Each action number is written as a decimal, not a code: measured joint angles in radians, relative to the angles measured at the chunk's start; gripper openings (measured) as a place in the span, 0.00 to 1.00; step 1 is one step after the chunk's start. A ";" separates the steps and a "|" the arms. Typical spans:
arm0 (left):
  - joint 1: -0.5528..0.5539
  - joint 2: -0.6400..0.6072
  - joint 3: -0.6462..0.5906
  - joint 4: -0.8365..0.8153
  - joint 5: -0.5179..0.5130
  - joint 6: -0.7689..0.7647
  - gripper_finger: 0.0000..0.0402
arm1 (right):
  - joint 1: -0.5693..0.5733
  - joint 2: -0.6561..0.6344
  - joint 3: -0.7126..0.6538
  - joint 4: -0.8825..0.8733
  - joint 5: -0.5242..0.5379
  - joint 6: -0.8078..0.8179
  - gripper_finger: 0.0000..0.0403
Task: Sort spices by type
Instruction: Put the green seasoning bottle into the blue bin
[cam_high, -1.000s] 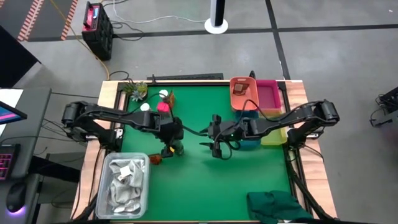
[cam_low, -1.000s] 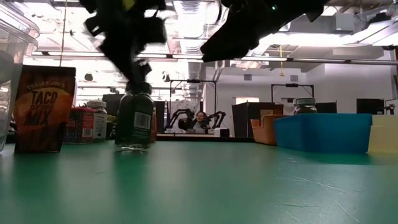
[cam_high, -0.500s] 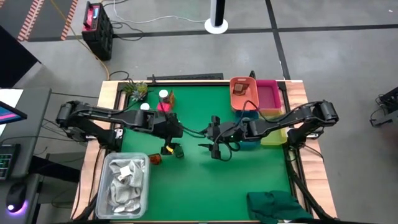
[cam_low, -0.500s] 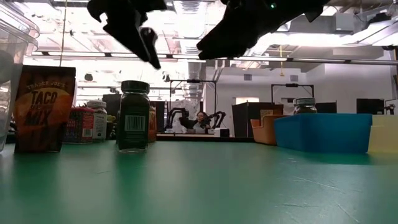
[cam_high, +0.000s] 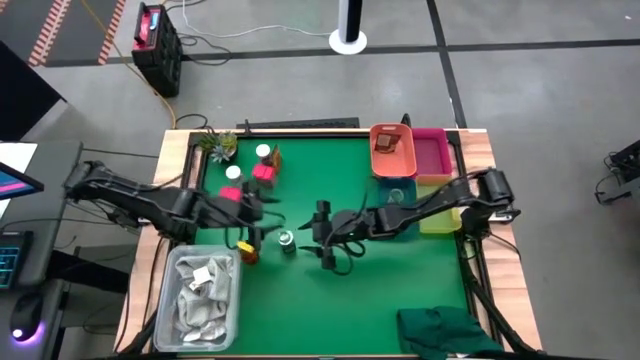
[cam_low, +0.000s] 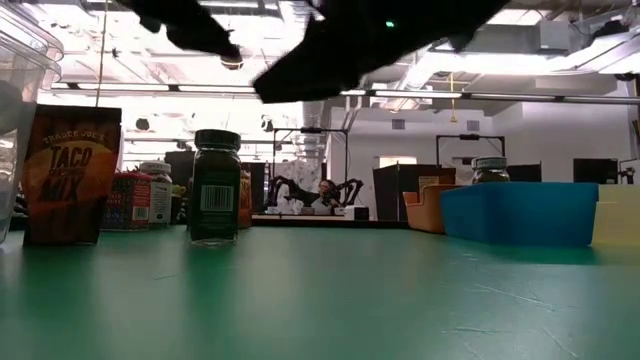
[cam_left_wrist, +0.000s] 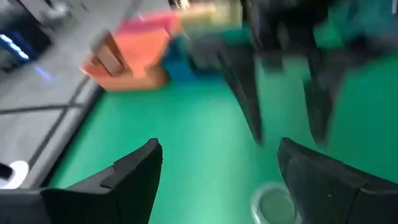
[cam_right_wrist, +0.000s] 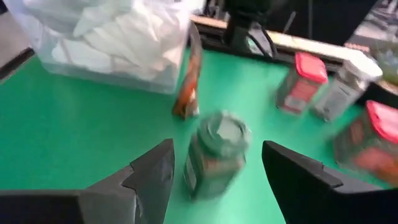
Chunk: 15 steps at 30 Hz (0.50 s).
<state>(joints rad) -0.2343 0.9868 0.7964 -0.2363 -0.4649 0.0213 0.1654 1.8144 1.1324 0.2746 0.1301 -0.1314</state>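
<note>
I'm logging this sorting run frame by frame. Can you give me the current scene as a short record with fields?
left gripper: open, empty, beside the dark jar
right gripper: open, facing the dark jar
dark jar: upright on the green mat, free of both grippers
taco mix packet: standing near the jar
blue bin: on the right side of the table
rag container: front left corner

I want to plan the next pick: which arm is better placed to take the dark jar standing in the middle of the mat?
Probably the right. The right gripper faces the dark jar with open jaws, close beside it. The left gripper, also open, sits off to the jar's other side.
</note>
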 joint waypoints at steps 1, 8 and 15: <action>-0.001 -0.025 -0.012 0.034 -0.012 0.005 0.75 | -0.003 0.019 0.028 -0.011 -0.017 -0.005 0.67; -0.001 -0.152 -0.080 0.254 -0.029 0.037 0.75 | -0.018 0.132 0.234 -0.165 -0.087 -0.060 0.67; 0.000 -0.167 -0.083 0.254 -0.033 0.036 0.75 | -0.032 0.189 0.331 -0.234 -0.107 -0.079 0.67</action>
<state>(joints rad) -0.2344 0.8196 0.7132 0.0177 -0.4976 0.0574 0.1334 2.0037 1.4636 0.0405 0.0235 -0.2109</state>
